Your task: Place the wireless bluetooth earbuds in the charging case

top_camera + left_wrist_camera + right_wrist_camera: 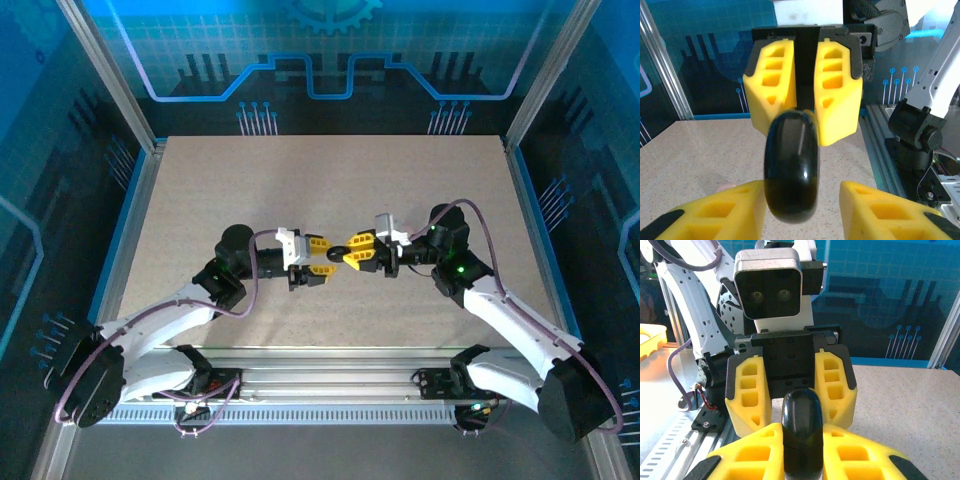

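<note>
A glossy black charging case [337, 251] hangs above the middle of the table, held edge-on between the two arms. My right gripper [802, 435] is shut on one end of the charging case [801, 412]. My left gripper [802, 195] faces it and stands open around the other end of the charging case [791, 165]. One of its fingers sits against the case and a gap remains at the other. Seen from above, the left gripper [327, 256] and right gripper [350, 251] meet tip to tip. The case looks closed. The earbuds are out of view.
The speckled beige table [330, 180] spreads on all sides under the arms. An aluminium rail [330, 385] runs along the near edge. Blue panels and metal posts wall in the table. A small pale lump [725, 188] lies on the table by my left finger; what it is I cannot tell.
</note>
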Controlling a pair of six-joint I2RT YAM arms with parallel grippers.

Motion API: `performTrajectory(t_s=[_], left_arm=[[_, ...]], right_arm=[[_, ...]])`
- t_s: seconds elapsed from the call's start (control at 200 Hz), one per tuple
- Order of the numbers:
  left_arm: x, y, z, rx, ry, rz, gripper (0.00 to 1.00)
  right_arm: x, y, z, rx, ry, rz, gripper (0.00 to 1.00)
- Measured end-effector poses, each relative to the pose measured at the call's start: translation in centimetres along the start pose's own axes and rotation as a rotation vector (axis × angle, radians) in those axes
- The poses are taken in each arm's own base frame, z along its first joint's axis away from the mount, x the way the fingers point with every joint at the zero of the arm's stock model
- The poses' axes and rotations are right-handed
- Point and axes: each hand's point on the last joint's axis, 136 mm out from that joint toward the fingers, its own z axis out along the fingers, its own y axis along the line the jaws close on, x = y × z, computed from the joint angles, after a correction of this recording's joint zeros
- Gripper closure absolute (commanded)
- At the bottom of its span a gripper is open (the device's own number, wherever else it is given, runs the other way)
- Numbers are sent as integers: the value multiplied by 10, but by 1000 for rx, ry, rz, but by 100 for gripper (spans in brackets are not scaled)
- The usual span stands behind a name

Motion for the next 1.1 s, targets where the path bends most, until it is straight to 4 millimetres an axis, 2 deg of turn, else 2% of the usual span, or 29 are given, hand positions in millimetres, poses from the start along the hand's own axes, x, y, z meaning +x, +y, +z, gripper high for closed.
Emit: performTrajectory(t_s=[0.15,0.27,0.32,0.37,0.44,0.62,0.745,1.101], left_arm=[[0,1,1,0,-2,3,71],[1,1,0,-2,2,-4,83],[2,2,0,-2,5,-1,86],[3,2,1,-2,16,-4,88],[6,3,1,-5,42,-7,89],[15,8,-1,-25,155,6,91],[21,10,-4,-39,228,27,91],[40,3,-8,-24,351,35,91]], right_arm=[[0,0,1,-2,-1,1,80],[0,1,1,-5,-2,0,79],[0,1,1,-4,-1,-1,73],[2,1,1,-4,7,7,60],[7,2,0,0,31,7,53],[9,3,-3,18,131,-40,49],[8,3,-5,25,189,-83,47],[27,4,8,-34,282,-66,48]])
